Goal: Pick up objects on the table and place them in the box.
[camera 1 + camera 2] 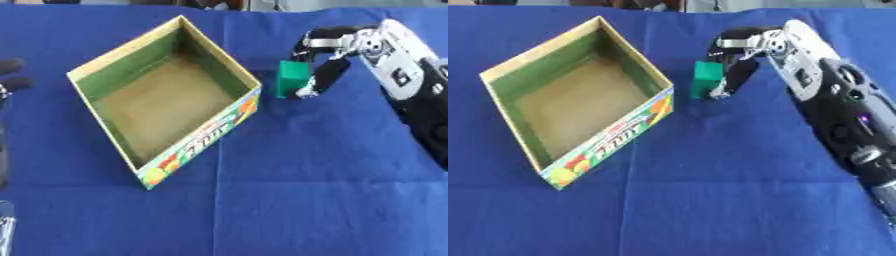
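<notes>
An open cardboard box [105,62] with a green inner wall and a fruit print on its side lies askew on the blue cloth, nothing visible inside it. Just right of its right corner, my right hand [325,56] has its fingers and thumb curled round a small green block [291,77]. The block hangs close above the cloth, apart from the box wall. My left hand [10,75] shows only as dark fingertips at the left edge of the left eye view.
The blue cloth [289,200] covers the whole table. My right forearm [833,105] reaches in from the right side, across the cloth beside the box.
</notes>
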Robot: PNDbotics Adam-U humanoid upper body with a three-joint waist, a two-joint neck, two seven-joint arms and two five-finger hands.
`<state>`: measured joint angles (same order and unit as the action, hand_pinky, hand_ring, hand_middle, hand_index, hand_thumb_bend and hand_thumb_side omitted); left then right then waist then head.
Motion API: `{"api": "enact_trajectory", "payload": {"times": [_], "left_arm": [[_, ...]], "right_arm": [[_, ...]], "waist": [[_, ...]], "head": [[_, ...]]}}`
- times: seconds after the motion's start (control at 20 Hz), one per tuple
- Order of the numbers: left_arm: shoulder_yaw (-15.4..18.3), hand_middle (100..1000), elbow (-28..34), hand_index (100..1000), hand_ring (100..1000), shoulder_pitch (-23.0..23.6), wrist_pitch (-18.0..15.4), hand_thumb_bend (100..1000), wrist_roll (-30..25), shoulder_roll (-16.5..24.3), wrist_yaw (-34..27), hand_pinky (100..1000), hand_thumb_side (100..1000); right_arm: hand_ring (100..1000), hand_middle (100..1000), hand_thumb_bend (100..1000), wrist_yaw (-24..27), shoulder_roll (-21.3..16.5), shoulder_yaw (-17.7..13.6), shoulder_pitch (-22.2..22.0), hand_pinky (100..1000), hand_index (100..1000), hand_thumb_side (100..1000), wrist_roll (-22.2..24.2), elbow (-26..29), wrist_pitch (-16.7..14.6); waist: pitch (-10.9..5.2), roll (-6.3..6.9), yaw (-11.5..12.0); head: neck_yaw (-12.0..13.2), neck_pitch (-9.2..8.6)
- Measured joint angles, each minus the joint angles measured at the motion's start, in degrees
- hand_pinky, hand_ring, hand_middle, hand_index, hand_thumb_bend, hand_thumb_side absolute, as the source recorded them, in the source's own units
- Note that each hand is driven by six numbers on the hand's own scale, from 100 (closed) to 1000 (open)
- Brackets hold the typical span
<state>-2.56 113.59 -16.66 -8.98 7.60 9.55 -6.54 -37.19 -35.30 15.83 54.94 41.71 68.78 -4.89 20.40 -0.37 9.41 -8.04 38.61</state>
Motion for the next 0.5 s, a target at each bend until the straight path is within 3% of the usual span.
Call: {"api": "enact_trajectory", "payload": {"times": [0.5], "left_arm": [[0.0,735,0.0,830,712,0.0,0.1,100,0.0,0.0,0.0,665,1000]], "right_arm": [[608,345,100,3.5,-2.6,-1.2,1.1,731,447,435,-1.7,7.1,2.2]], "waist": [[-0.12,-0.16,-0.1]], "head": [[0.2,-0.7]]}}
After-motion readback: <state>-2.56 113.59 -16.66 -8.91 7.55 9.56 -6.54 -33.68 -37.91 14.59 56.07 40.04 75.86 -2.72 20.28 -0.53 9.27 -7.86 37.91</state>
